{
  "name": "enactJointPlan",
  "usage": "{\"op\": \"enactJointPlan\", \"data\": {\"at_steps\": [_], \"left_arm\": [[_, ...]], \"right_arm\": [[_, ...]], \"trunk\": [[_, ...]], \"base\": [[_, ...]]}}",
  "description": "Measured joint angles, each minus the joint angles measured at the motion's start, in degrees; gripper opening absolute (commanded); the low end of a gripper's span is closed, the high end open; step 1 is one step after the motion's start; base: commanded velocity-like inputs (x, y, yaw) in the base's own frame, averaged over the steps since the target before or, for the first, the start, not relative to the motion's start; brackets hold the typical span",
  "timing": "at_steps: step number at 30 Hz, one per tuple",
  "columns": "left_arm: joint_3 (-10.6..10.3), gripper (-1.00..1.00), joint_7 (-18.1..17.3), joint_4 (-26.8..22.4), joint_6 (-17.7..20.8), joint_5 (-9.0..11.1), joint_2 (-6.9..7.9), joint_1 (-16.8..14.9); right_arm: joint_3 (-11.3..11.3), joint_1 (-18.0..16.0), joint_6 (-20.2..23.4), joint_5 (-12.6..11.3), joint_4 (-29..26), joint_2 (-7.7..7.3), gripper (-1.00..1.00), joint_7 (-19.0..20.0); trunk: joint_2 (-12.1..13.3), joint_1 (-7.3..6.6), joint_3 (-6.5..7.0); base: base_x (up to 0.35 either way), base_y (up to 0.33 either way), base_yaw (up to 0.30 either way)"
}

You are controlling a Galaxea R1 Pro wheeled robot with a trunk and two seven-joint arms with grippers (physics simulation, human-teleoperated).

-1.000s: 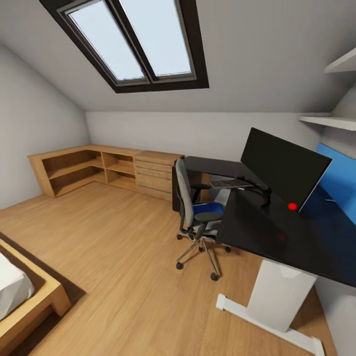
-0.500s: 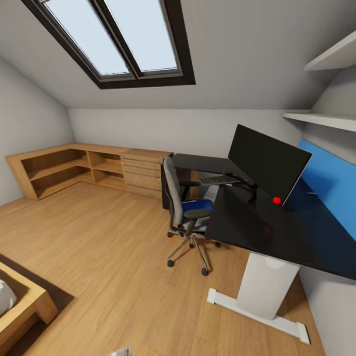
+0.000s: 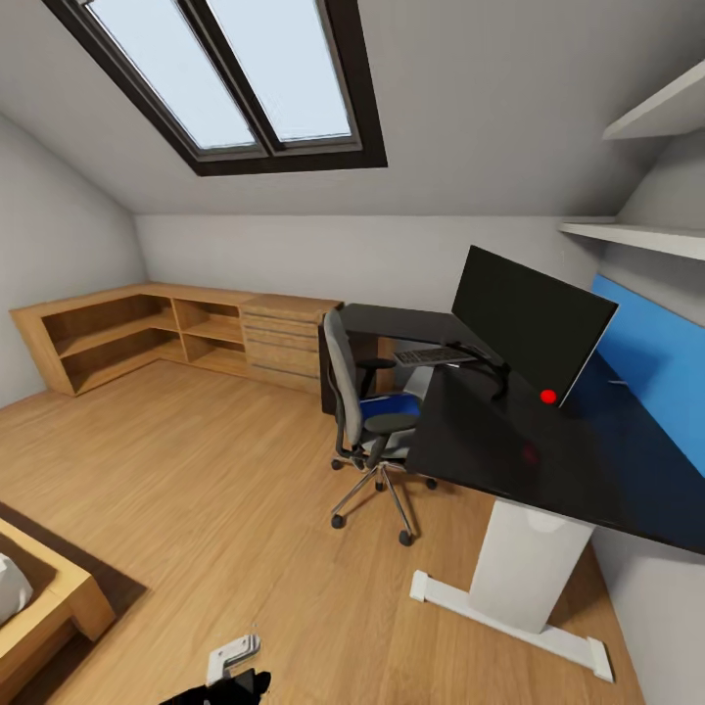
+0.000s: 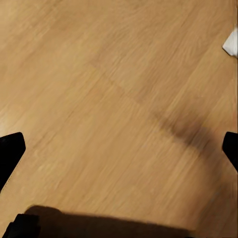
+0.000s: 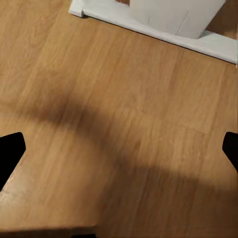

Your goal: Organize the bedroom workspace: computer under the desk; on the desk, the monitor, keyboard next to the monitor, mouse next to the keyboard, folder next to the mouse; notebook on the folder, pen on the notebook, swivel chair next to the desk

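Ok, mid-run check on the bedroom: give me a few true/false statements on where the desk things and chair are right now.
1. The monitor stands on the desk. True.
2. The folder lies on the desk. False: it lies on the swivel chair seat.
3. The keyboard rests on the desk near the monitor's stand. True.
4. The swivel chair lies tipped over on the floor. False: it stands upright by the desk.
5. The left gripper holds a pen. False: its fingers are apart over bare floor.

A skylight (image 3: 245, 88) is glowing above low light-wood shelf and drawer units (image 3: 186, 333); a bed corner (image 3: 49, 607) is sitting on wood flooring (image 3: 196, 490).
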Motion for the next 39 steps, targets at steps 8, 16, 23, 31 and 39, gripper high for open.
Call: {"op": "enactJointPlan", "data": {"at_steps": [8,16,23,31,39], "left_arm": [[-0.26,1.0,-0.29,-10.26,6.32,0.47,-0.53,-0.93],[-0.74,1.0,-0.69,-7.89,5.8,3.21,-1.42,-3.5],[-0.75,1.0,-0.69,-7.88,5.79,5.5,-1.42,-5.28],[-0.82,1.0,-0.82,-8.85,6.76,6.14,-1.19,-4.31],[-0.84,1.0,-0.93,-10.0,8.11,3.51,-1.35,-1.71]], "right_arm": [[-0.19,-8.48,3.41,-1.33,-3.64,3.28,1.0,-0.06],[-0.3,-11.07,5.73,-3.92,-1.01,2.04,1.0,1.02],[-0.3,-13.34,6.12,-6.18,0.29,2.04,1.0,1.03],[0.27,-13.98,5.25,-8.12,-0.69,3.02,1.0,0.1],[0.63,-11.36,3.89,-5.55,-1.82,5.22,1.0,-0.96]], "trunk": [[-0.01,0.0,0.0],[0.0,0.0,0.0],[0.0,0.0,0.0],[-1.19,0.65,-0.53],[-4.4,2.41,-1.97]], "base": [[0.0,0.086,0.0],[0.0,0.0,0.0],[0.0,0.0,0.0],[0.0,0.0,0.0],[0.0,0.0,0.0]]}}
